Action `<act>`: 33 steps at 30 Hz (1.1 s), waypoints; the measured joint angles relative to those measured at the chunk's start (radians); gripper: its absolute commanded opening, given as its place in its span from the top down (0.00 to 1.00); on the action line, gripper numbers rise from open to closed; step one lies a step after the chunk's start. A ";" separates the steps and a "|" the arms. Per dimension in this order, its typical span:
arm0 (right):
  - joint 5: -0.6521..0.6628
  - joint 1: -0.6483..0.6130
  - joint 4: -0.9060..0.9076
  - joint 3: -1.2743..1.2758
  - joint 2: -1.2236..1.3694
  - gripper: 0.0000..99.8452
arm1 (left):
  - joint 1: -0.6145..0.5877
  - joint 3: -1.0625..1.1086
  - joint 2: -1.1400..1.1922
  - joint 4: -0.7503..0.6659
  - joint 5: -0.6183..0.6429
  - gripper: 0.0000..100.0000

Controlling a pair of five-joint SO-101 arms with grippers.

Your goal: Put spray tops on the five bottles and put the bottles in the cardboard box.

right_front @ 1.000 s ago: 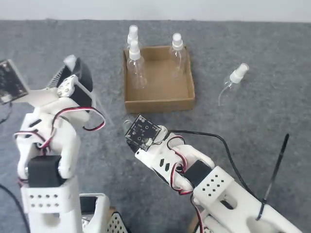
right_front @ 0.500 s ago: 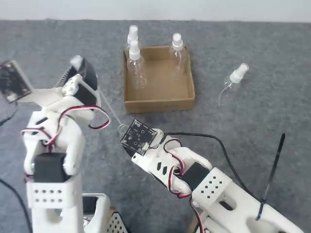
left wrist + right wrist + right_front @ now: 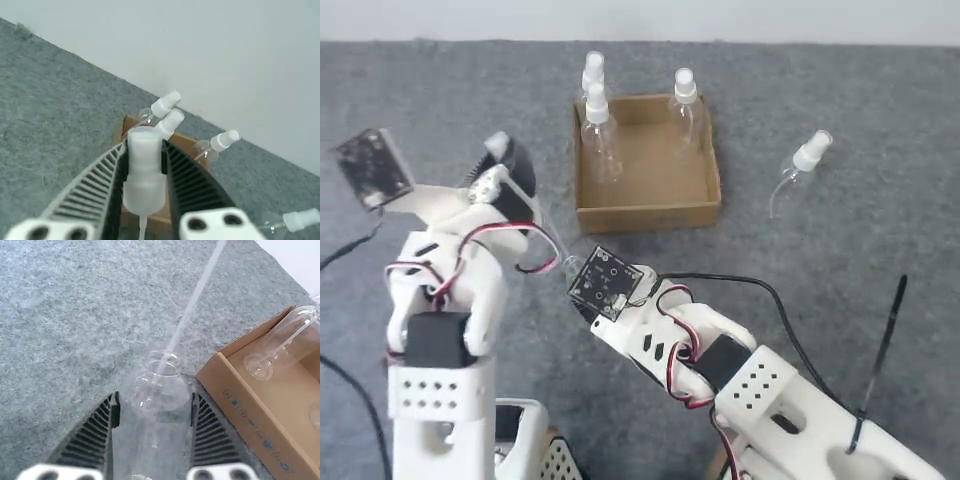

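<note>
Left gripper (image 3: 145,149) clamped on white spray top (image 3: 145,180). Its dip tube (image 3: 194,292) enters the clear bottle (image 3: 156,435), pinched mid-body by right gripper (image 3: 155,402) near cardboard box (image 3: 650,214). Bottle likely light, slick, thin-walled; tube probably bends.

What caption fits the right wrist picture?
The right arm's jaws hold a clear bottle as a spray top's tube pokes into its neck, beside the cardboard box.
</note>
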 measured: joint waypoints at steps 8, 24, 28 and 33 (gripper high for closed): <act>0.000 0.000 0.000 0.002 -0.049 0.99 | 0.055 0.058 0.000 0.040 -0.020 0.99; 0.000 0.031 0.000 0.080 -0.278 0.99 | 0.178 0.173 -0.279 0.094 -0.112 0.98; 0.002 0.029 0.000 0.080 -0.284 0.99 | 0.180 0.238 -0.373 0.066 -0.143 0.98; 0.000 0.031 0.000 0.080 -0.284 0.99 | 0.210 0.244 -0.390 0.063 -0.163 0.98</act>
